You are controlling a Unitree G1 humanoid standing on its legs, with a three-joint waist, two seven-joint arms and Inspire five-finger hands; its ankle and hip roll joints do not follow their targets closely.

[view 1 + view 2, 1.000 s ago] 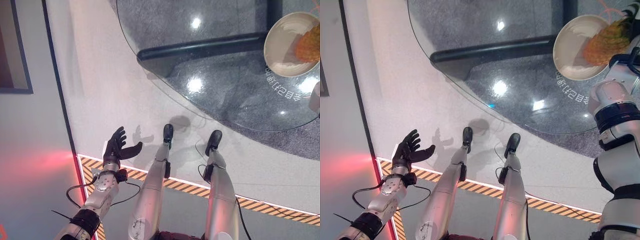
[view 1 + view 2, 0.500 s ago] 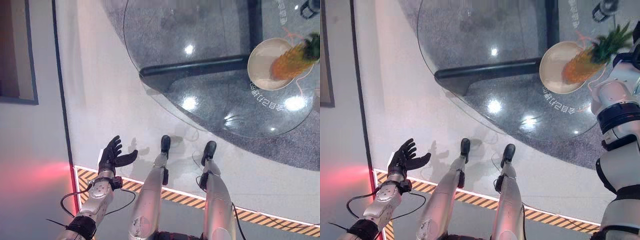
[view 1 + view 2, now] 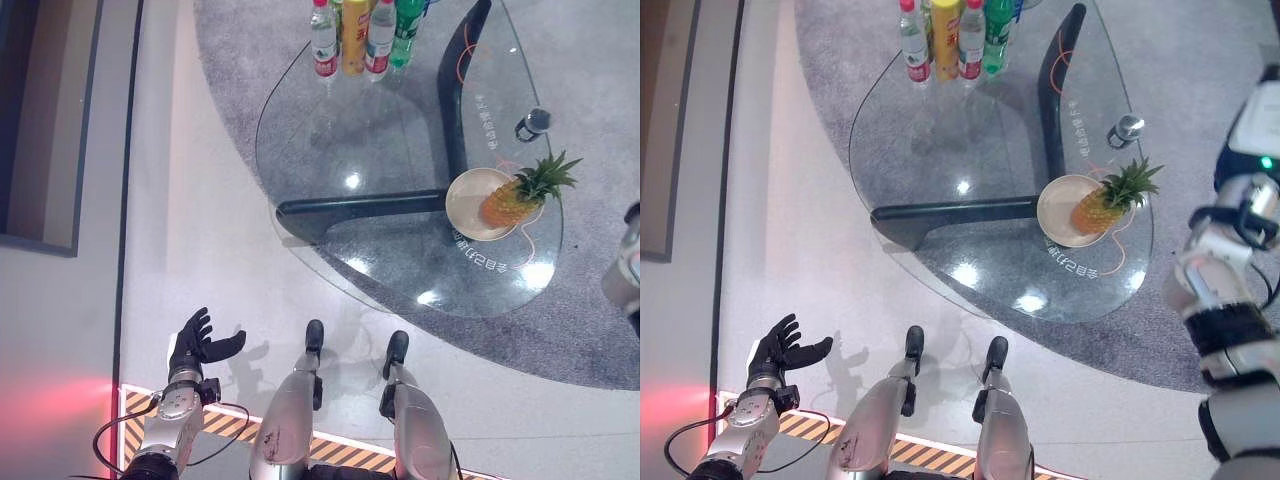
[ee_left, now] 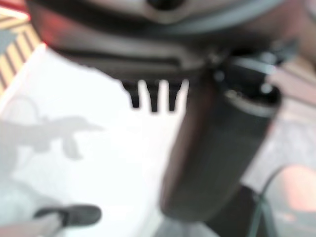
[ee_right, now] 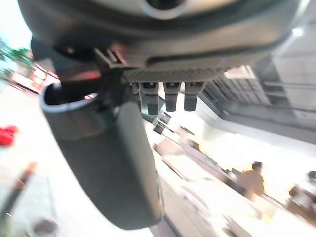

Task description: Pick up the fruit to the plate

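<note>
Grey carpet [image 3: 600, 330] lies under a glass worktop [image 3: 400, 160] w/ a rounded outline, pale floor [image 3: 200, 250] along its 9 o'clock side.

Left robot hand [image 3: 197, 340] hangs low at approx 7 o'clock of the head view, well apart from the worktop, over pale floor by a striped edge; fingers spread and straight, thumb out, nothing in it.

Bottles [image 3: 360, 35] stand in a tight row at the worktop's 12 o'clock edge.

Plate [image 3: 468, 205] sits near the worktop's 3 o'clock rim. Pineapple [image 3: 510, 200] lies on its side on the plate: body on the plate's 3 o'clock part, long axis running approx 8-to-2 o'clock, leaf crown pointing to 2 o'clock and sticking out past the plate rim. Small dark round object [image 3: 537, 120] at 1 o'clock of the plate, near the glass edge.

Bare glass stretches btw bottles and plate.

Right robot hand [image 5: 111, 163] shows in its wrist view, fingers [image 5: 168, 96] straight, empty, a room behind it.
</note>
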